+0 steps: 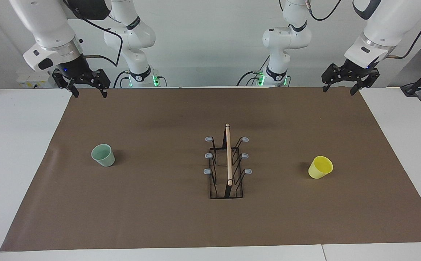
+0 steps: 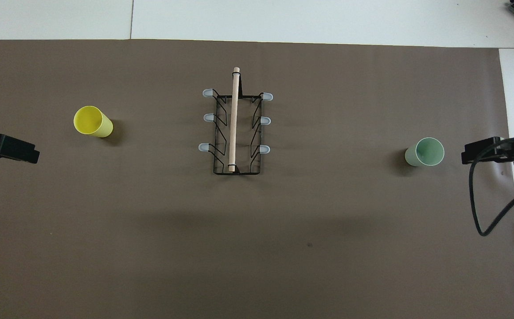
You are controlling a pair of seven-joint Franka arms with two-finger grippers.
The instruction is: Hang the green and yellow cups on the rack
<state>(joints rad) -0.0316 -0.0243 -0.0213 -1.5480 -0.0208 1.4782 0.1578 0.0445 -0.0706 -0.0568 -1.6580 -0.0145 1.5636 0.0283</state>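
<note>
Both arms wait raised, left gripper (image 1: 340,88) and right gripper (image 1: 89,91) pointing down, jaws spread wide, holding nothing.

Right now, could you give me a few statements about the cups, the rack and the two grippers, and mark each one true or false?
1. The yellow cup lies toward the left arm's end of the table. True.
2. The green cup already hangs on a prong of the rack. False: it stands upright on the brown mat, apart from the rack, toward the right arm's end.
3. The rack stands between the two cups. True.
4. The left gripper holds the yellow cup. False: it is open and empty, raised over the mat's edge near its base.
5. The right gripper is open and holds nothing. True.
6. A cup sits on the rack's wooden rod. False: the rod is bare.
</note>
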